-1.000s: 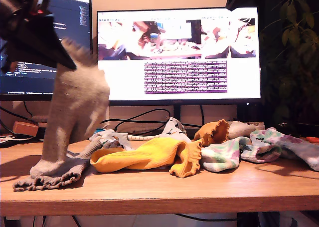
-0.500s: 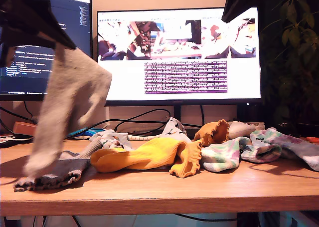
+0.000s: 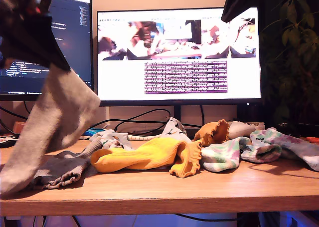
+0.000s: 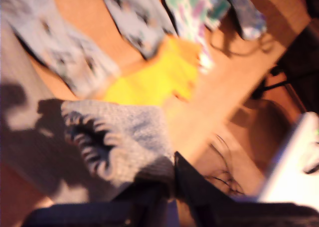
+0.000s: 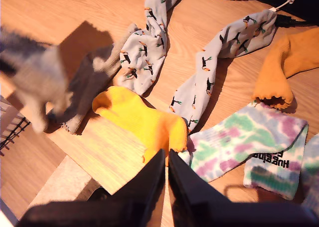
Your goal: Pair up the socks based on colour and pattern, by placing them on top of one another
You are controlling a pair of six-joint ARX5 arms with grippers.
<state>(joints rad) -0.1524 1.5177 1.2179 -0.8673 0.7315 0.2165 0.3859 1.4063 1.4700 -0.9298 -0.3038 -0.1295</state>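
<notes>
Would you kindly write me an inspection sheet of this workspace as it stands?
Surface: wooden desk, crowded with socks.
Job's things: plain grey ribbed sock hanging from my first gripper above a second grey sock; two mustard-yellow frilly socks; pastel blotched fuzzy socks; two pale grey-blue printed socks.
Clutter: small brown block at the far left, small red-orange item at the far right.
Grippers: first shut on the sock; my second gripper empty, jaws closed.
Cables: black cables behind the socks.
Surroundings: two lit monitors, leafy plant.
</notes>
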